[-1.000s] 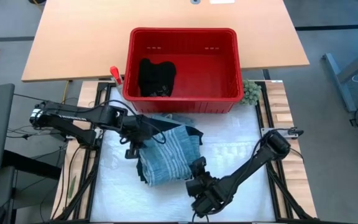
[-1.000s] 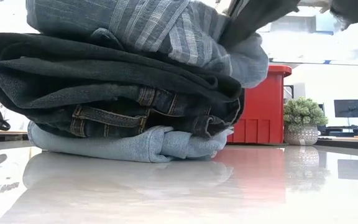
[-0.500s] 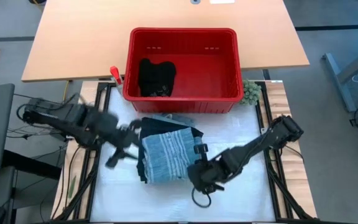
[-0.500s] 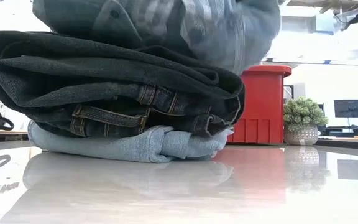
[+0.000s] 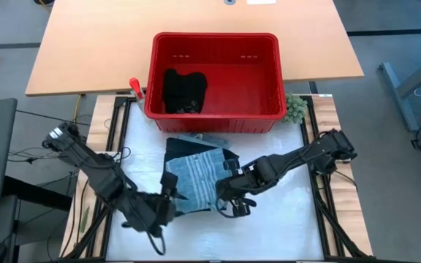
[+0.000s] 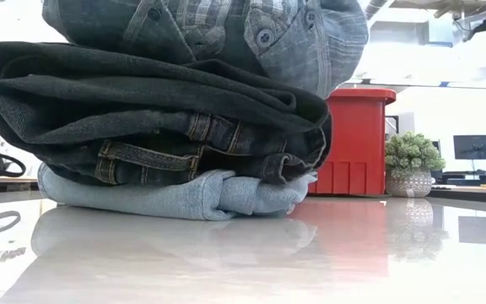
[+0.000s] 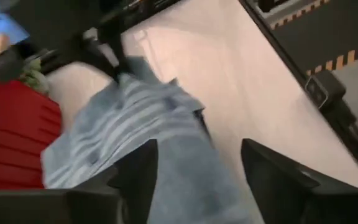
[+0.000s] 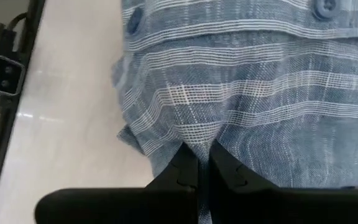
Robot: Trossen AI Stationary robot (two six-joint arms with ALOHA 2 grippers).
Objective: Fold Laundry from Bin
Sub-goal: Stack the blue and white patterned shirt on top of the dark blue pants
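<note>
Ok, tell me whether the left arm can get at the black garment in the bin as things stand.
Probably yes: the black garment lies uncovered in the open red bin, but the left tool sits at the striped shirt, on the stack's near side.

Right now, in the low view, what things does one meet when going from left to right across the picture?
The stack of folded clothes → the red bin → the small green plant.

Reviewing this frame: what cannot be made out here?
- Low view: the folded stack fills the left and middle of the picture; both arms are hidden.
- High view: the black garment in the bin is too dark to identify.
- Left wrist view: motion blur smears the striped shirt.
</note>
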